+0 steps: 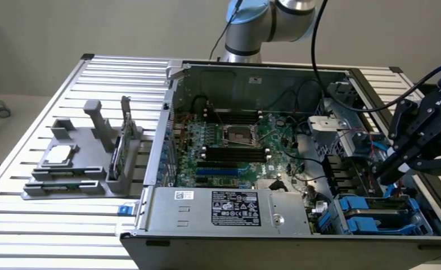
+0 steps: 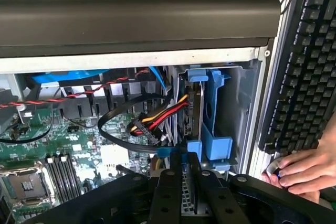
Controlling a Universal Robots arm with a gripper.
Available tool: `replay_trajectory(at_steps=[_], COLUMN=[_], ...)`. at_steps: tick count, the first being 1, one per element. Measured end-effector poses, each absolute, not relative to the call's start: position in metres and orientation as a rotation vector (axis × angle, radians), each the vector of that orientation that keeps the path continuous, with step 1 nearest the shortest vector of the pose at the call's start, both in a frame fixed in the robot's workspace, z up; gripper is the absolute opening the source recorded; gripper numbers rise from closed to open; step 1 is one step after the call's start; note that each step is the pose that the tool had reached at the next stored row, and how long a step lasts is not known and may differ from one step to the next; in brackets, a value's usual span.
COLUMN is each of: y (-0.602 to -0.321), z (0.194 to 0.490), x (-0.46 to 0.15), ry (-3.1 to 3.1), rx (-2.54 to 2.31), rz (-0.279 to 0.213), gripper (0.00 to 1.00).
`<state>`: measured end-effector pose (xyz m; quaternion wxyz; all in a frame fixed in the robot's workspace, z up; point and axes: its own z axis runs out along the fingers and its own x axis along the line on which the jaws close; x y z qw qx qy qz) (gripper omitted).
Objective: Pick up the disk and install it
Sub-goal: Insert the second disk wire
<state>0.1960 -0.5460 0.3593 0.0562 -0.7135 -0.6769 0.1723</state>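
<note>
Gripper: the gripper (image 1: 402, 167) is lowered into the open computer case (image 1: 168, 121) at the exterior view's right, over the drive bays; its fingers (image 2: 169, 195) are nearly together, pinching a cable or its connector.
Disk: upright, grey metal edge showing in the wrist view, just beside the blue drive carriers (image 2: 214, 113) in the bay.
Cabling: a red, yellow and black bundle (image 2: 160, 116) loops near the bay.
Person: a hand (image 2: 307, 169) rests by a keyboard (image 2: 302, 72) outside the case.
Fixture: grey holder (image 1: 78, 160), exterior view's left.
</note>
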Motion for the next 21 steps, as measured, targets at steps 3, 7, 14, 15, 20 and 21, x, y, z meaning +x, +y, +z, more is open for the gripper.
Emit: replay_trajectory(at_steps=[3, 7, 14, 15, 20, 21], y=[-0.550, -0.553, -0.557, -0.559, -0.567, -0.567], z=[0.354, 0.347, 0.340, 0.340, 0.338, 0.338], x=[0.196, 0.196, 0.196, 0.196, 0.196, 0.196], ry=[-2.054, -2.055, -2.060, -2.059, -2.057, -2.057], rx=[-2.162, -2.158, -2.144, -2.141, -2.129, -2.129], rz=[0.518, 0.510, 0.470, 0.461, 0.429, 0.427], gripper=[0.16, 0.16, 0.16, 0.16, 0.16, 0.16])
